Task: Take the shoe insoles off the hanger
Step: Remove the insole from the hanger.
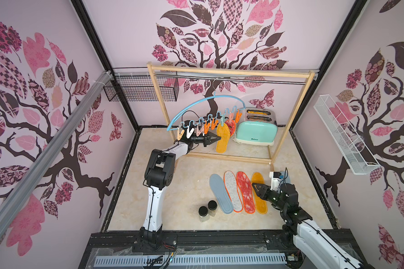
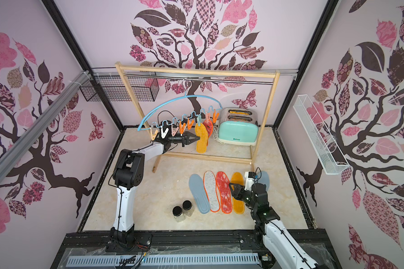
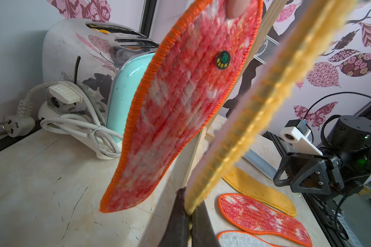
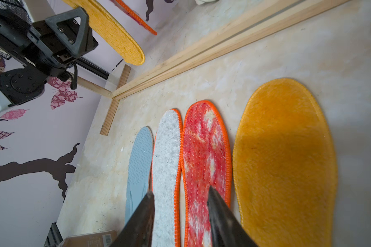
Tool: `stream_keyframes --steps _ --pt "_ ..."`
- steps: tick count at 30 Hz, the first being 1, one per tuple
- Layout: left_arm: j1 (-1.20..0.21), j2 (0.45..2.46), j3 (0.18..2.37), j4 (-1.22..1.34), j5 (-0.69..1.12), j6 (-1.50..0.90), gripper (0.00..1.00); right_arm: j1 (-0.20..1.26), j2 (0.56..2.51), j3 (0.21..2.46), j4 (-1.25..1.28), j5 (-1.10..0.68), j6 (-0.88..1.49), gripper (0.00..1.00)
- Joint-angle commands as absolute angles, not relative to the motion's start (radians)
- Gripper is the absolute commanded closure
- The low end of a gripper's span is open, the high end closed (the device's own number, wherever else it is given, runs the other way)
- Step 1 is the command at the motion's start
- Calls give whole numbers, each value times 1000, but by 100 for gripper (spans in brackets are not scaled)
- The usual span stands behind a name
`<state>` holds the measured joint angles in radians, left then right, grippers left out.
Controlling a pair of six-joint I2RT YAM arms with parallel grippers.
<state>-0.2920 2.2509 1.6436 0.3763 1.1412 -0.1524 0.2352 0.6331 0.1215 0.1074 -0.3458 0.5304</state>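
**Left gripper [image 3: 190,213] on sixth insole; two still pegged**

Jaws pinched on hanging mustard insole [image 1: 221,139] at its edge; red mottled insole [image 1: 231,127] beside it on blue hanger [image 1: 207,100]. Flat on table [image 1: 184,181]: row of four insoles [image 1: 245,193] plus one grey-blue insole [image 2: 265,180]. Right gripper [image 1: 256,186] part-open, empty.

My left gripper [image 3: 190,211] pinches the edge of the fuzzy mustard-yellow insole [image 3: 266,102]; a red-white mottled, orange-edged insole [image 3: 180,119] hangs just beside it, before a mint-green toaster [image 3: 124,92].
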Motion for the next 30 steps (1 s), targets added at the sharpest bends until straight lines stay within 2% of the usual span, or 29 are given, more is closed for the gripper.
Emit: stream_keyframes --steps 1,5,12,20,25,30 --pt "-284 2202 1610 356 1119 -137 100 265 649 213 138 -346 495 56" --pt "-278 2186 1594 357 1121 -141 100 333 777 358 168 -306 426 56" --pt "-272 2173 1582 351 1127 -139 100 354 1101 696 235 -436 330 56" --pt "-268 2171 1580 342 1141 -144 100 354 1400 1065 191 -512 224 50" --pt "-267 2165 1578 331 1153 -143 100 354 1576 1315 73 -573 165 50" --pt "-267 2164 1578 326 1162 -142 100 353 1688 1457 60 -584 133 50"
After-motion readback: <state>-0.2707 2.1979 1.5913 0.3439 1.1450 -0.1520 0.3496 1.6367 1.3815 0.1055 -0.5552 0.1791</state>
